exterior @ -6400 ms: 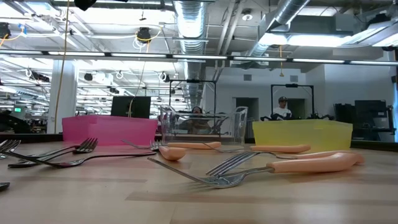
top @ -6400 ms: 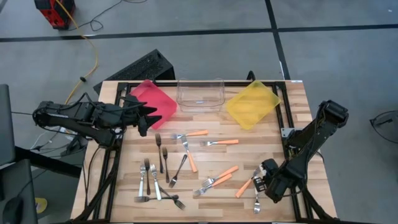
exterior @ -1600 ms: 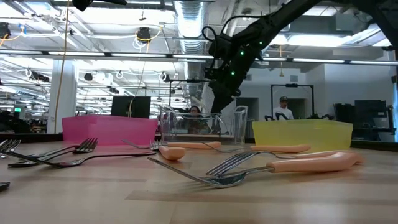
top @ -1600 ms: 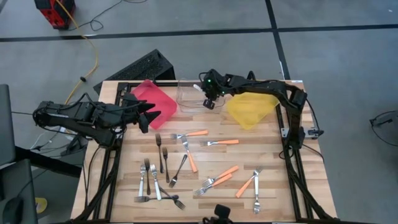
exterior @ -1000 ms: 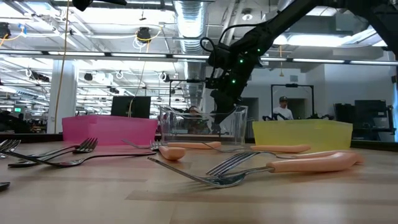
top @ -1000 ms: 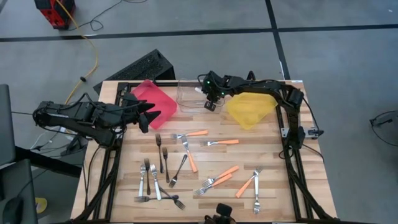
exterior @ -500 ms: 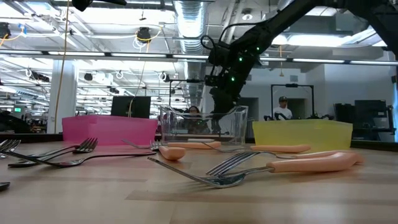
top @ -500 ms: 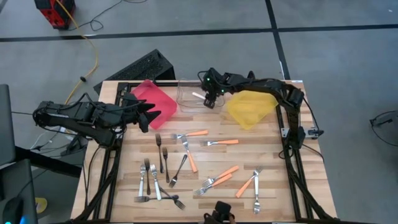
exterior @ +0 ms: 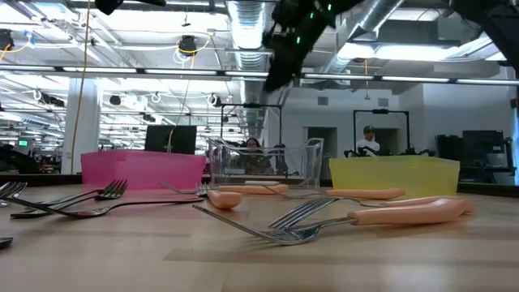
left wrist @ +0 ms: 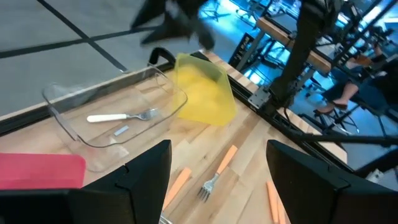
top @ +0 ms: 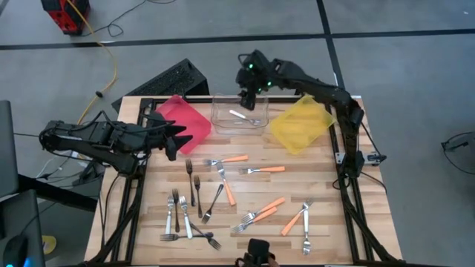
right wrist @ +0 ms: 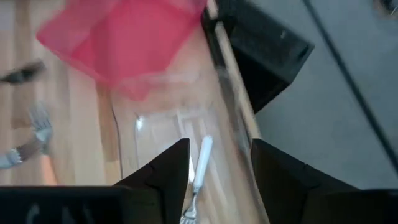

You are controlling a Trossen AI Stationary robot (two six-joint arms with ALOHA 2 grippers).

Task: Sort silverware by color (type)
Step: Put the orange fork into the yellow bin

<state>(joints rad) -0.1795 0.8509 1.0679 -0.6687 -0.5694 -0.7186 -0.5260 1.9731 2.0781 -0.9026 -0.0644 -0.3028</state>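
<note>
Lifting my right gripper (top: 246, 95), fingers released and empty, clear above the clear bin (top: 239, 120) where a silver fork (top: 243, 116) lies; left gripper (top: 178, 137) open beside it.

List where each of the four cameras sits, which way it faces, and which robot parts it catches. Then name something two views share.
High: overhead, slanting down; both arms, right hand above the clear bin.
Low: table height, level across forks toward the bins; right arm overhead.
Left wrist: past its open fingers at the clear bin, yellow bin.
Right wrist: down past its fingers into the clear bin.
Shared: the silver fork in the clear bin.
</note>
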